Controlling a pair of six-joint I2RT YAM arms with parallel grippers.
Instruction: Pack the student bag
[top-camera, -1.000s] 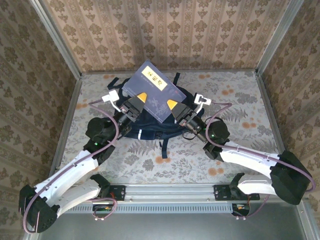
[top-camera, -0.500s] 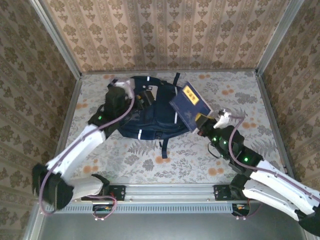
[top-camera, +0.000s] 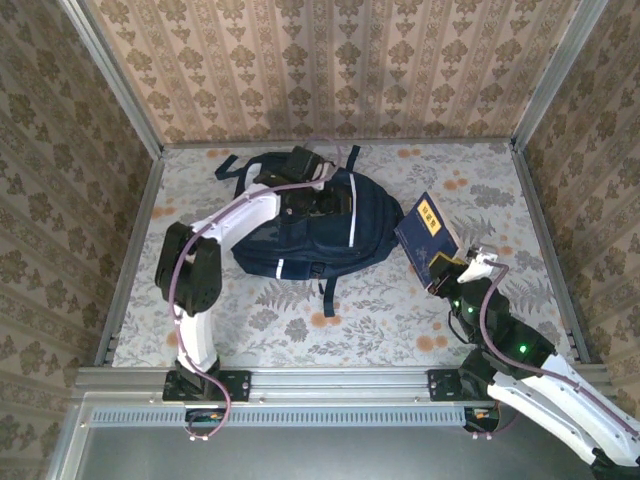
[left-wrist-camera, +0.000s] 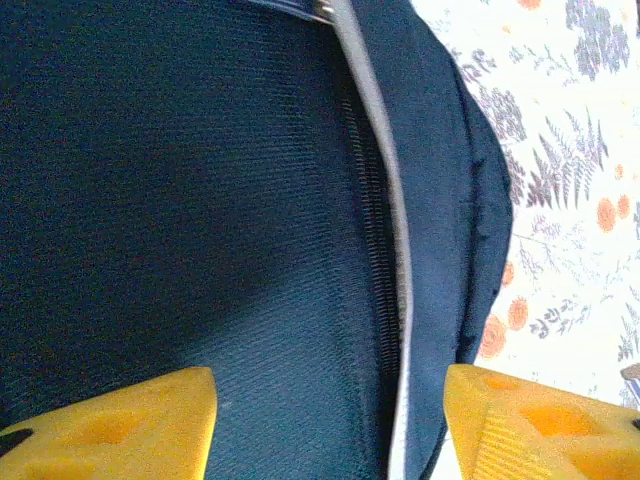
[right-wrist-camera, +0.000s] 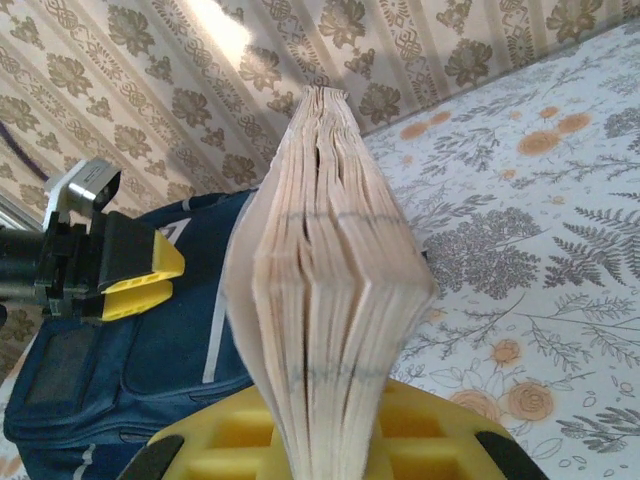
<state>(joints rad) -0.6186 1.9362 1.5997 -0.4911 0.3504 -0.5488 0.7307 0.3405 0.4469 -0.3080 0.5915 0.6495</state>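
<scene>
Right gripper (top-camera: 447, 270) is clamped on the book (top-camera: 426, 235), held on edge just right of the student bag (top-camera: 290, 245) mid-table. Left gripper (left-wrist-camera: 330, 425) is spread wide over the bag's zipper (left-wrist-camera: 378, 260), apparently empty. Part the opening fully before you feed the book in.

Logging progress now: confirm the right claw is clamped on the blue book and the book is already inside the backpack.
Not inside. The right claw is clamped on the blue book, but the book sits outside the backpack, held up to its right over the table, as the top external view shows.
</scene>
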